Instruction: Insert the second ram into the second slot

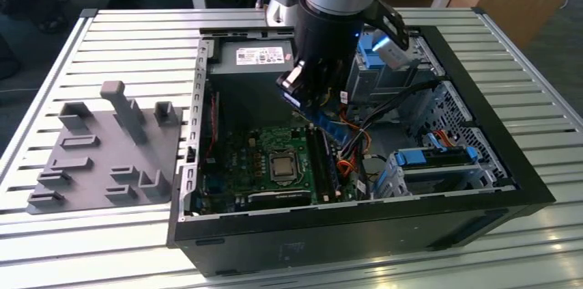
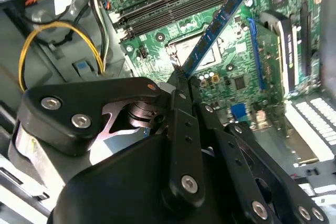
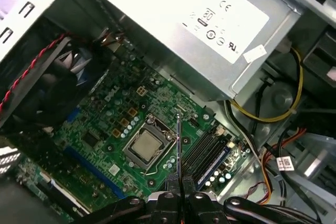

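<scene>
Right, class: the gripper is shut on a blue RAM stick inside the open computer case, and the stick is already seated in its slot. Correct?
No. The gripper is shut on the blue RAM stick inside the open computer case, but the stick is not seated: the second wrist view shows it held above the motherboard, apart from the slots.

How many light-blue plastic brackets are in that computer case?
2. One bracket sits just to the exterior view's right of the arm; the second bracket lies across the drive cage nearer the camera. Others may be hidden behind the arm.
</scene>
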